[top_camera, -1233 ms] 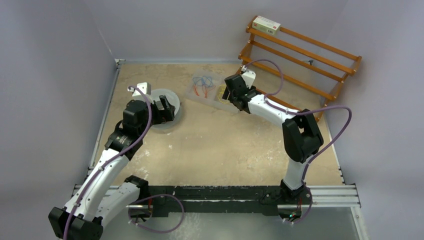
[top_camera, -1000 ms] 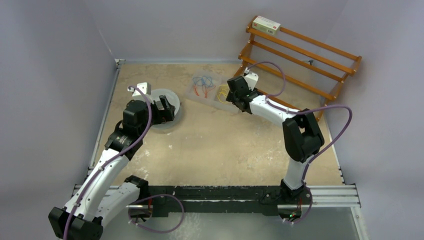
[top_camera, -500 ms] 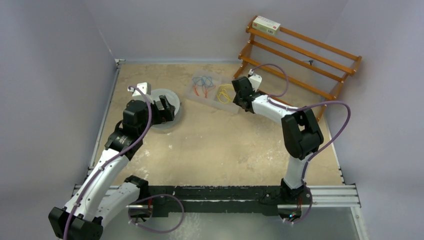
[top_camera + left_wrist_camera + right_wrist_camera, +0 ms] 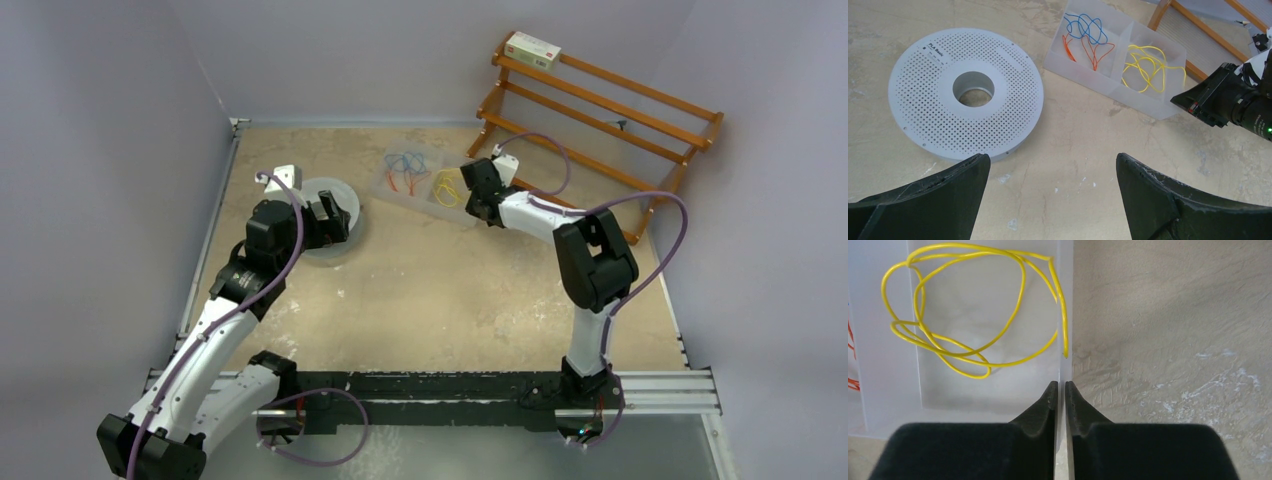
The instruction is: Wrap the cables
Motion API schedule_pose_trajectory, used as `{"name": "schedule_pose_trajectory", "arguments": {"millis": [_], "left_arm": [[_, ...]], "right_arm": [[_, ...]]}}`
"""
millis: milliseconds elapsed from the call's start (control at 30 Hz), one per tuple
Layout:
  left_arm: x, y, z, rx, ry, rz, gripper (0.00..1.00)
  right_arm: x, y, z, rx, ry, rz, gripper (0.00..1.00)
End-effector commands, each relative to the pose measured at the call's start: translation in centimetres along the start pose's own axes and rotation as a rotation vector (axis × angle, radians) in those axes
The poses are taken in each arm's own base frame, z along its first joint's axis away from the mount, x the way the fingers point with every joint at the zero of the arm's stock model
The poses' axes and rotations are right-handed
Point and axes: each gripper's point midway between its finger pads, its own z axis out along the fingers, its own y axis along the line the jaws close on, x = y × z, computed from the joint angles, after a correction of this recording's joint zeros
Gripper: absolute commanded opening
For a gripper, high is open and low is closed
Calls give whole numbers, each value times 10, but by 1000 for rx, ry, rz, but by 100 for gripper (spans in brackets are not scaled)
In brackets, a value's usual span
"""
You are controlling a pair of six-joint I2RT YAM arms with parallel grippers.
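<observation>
Right end effector (image 4: 1061, 384) seems pinched on tray (image 4: 1065, 290) wall beside cables (image 4: 1023, 280); left end effector (image 4: 1052, 159) spread by spool (image 4: 1013, 95) labelled "PLA Basic".

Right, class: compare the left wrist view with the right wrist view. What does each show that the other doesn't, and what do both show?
Only the left wrist view: the perforated white spool, the wooden rack, and the left gripper open above the table. Only the right wrist view: a close look at the right gripper pinching the side wall of the clear divided tray. Both: the yellow cable coiled loosely in that tray's end compartment.
</observation>
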Motion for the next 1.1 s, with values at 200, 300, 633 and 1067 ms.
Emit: {"name": "schedule_pose_trajectory", "arguments": {"millis": [200,300,633,1067], "left_arm": [[-22,-8,-5,28,-67,-24,96],[-22,-7,-5,25,-66,-24,96],[-23,-8,-5,30,-67,-26,96],[-18,-10,-1,36,-47,-27,96]], "right_arm": [[-12,-9,-16,-7,-36,21,0],[-12,-20,-24,4,-44,23,0],[16,-83,-67,70,-37,69,0],[55,-166,-111,193,-63,233,0]]}}
